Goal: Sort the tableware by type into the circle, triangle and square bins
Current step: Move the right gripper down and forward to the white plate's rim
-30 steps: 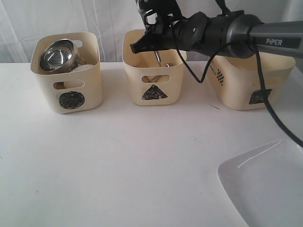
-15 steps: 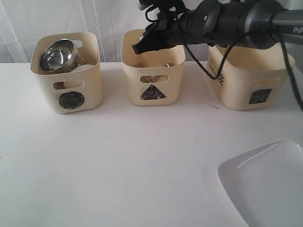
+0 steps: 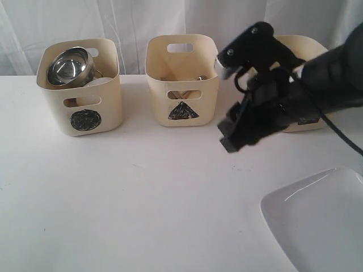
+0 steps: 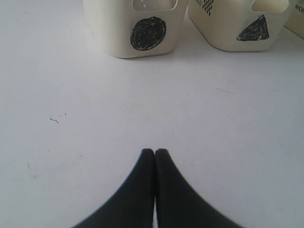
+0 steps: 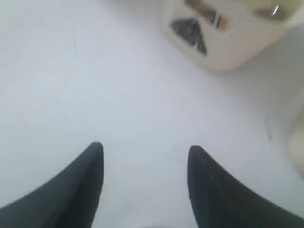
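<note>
Swinging back from over the triangle bin (image 3: 156, 93), my right gripper (image 5: 145, 149) now hangs in front of the square bin (image 3: 309, 44), jaws spread wide and empty. My left gripper (image 4: 155, 151) sits high over the table (image 3: 142, 192), pinched closed on nothing. The large white plate (image 3: 317, 226) lies flat at the near right, apparently the last piece out. To take it cleanly I want one finger under its raised rim, approaching low from the bare table side. Its near end runs out of view, so I cannot tell how close the table edge is. Open table lies between bins and plate.
</note>
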{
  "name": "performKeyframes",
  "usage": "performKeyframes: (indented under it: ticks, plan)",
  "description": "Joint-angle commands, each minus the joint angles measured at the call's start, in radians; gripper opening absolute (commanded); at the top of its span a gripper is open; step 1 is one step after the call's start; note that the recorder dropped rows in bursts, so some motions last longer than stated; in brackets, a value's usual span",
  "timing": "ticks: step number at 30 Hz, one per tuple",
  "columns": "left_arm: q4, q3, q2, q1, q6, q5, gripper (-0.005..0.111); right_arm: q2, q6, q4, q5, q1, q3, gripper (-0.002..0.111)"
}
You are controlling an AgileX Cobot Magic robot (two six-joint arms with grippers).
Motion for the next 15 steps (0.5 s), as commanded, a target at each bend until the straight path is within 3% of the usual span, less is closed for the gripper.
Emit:
performKeyframes:
  ticks: [1, 5, 15]
  plan:
    - [-0.003, 0.005, -0.005, 0.002, -0.002, -0.002, 0.000, -0.073, 0.184, -0.174, 0.348, 0.008, 0.082, 0.051]
    - [-0.003, 0.005, -0.005, 0.002, -0.002, -0.002, 0.000, -0.100, 0.213, -0.205, 0.488, 0.080, 0.141, 0.051]
    - [-0.003, 0.005, -0.005, 0.002, -0.002, -0.002, 0.000, -0.101, 0.375, -0.210, 0.438, 0.273, 0.228, 0.051]
